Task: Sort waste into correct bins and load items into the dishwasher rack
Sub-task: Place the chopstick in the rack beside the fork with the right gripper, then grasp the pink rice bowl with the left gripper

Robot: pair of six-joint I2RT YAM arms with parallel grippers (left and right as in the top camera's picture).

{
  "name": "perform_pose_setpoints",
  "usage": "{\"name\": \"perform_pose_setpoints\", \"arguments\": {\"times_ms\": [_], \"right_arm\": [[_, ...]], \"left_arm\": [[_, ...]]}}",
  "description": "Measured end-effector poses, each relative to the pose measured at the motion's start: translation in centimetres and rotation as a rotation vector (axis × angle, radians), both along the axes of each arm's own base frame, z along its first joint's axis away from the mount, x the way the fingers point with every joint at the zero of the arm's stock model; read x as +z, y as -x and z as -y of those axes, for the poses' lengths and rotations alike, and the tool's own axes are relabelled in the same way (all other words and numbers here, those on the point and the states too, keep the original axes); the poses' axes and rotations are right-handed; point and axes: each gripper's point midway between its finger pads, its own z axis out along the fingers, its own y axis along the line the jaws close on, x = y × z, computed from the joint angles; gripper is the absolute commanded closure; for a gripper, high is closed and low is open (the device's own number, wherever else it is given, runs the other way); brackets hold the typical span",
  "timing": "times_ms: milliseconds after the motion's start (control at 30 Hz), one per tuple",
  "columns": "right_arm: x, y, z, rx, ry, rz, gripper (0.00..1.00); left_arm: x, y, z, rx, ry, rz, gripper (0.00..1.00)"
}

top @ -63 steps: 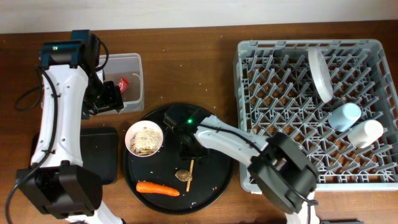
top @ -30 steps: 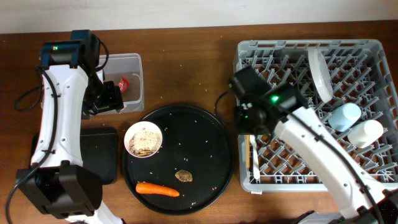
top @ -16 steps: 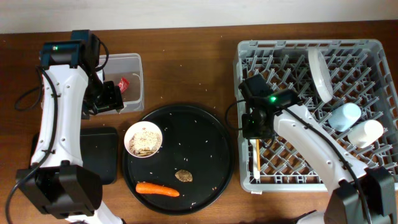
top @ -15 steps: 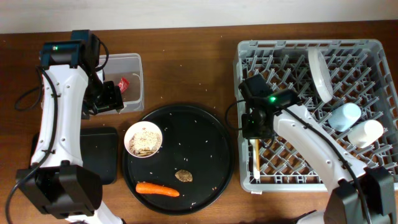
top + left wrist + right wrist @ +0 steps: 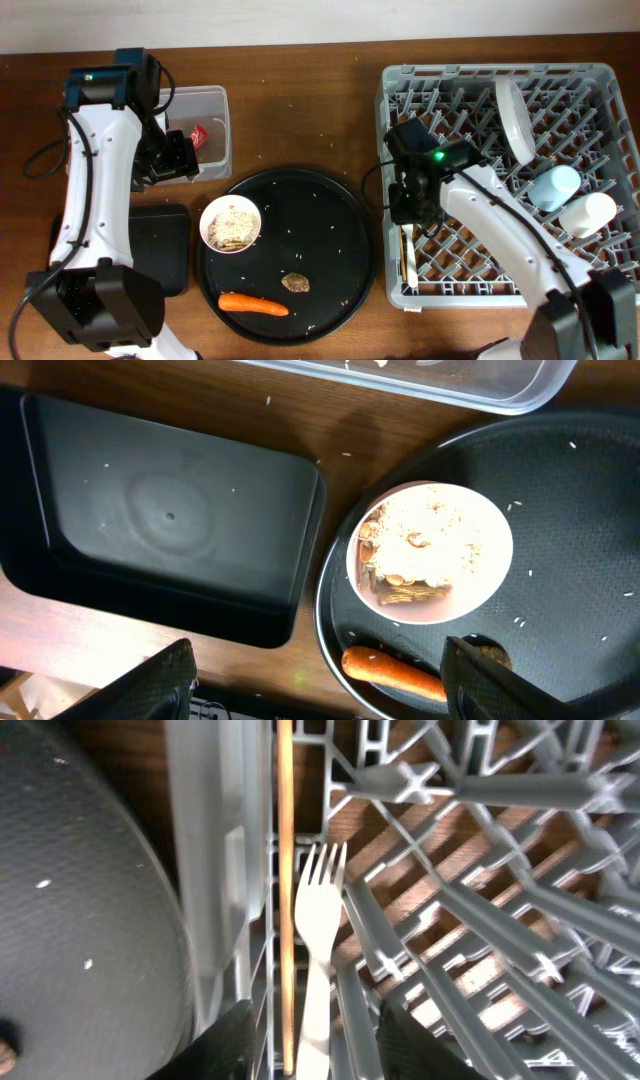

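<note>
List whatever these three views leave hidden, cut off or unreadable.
Fork handle end: cut off by the right wrist view's bottom edge; overhead, the right arm covers one end.
Clear tub contents: overhead, the left arm hides its left part; the left wrist view catches only its rim.
Brown lump: in the left wrist view, mostly behind a finger of the left tool.
Black tray: overhead, the left arm overlaps its left edge.

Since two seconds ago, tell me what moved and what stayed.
The right tool swung from the round black tray to the left edge of the dishwasher rack. The thin wooden stick left the tray; it and the white fork now lie on its floor, the tool open over them. Unchanged: left arm, bowl, carrot, brown lump.
</note>
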Motion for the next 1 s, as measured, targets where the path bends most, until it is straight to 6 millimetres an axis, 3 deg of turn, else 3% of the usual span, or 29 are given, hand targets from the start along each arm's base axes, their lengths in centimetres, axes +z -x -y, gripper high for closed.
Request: {"name": "perform_pose_setpoints", "arguments": {"times_ms": [67, 133, 267, 467, 733, 1000], "right_arm": [[2.4, -0.7, -0.4, 0.001, -0.032, 0.060, 0.30], [6.6, -1.3, -0.8, -0.002, -0.099, 0.168, 0.22], [10.1, -0.9, 1.0, -0.055, -0.153, 0.251, 0.21], [10.0, 0.4, 4.4, -0.116, -0.130, 0.190, 0.21], [9.9, 0.5, 4.4, -0.108, -0.136, 0.183, 0.21], [9.7, 0.7, 4.4, -0.107, -0.135, 0.173, 0.22]], "left_arm": [[0.0, 0.0, 0.3, 0.000, 0.017, 0.000, 0.22], [-0.1, 0.0, 0.9, -0.011, 0.031, 0.000, 0.22], [-1.5, 0.7, 3.4, -0.077, 0.046, -0.045, 0.22], [-5.7, 2.2, 6.5, -0.158, 0.074, -0.125, 0.23], [-11.7, 3.2, 12.7, -0.263, 0.160, -0.103, 0.23], [-14.9, 3.0, 15.7, -0.302, 0.181, -0.030, 0.30]]}}
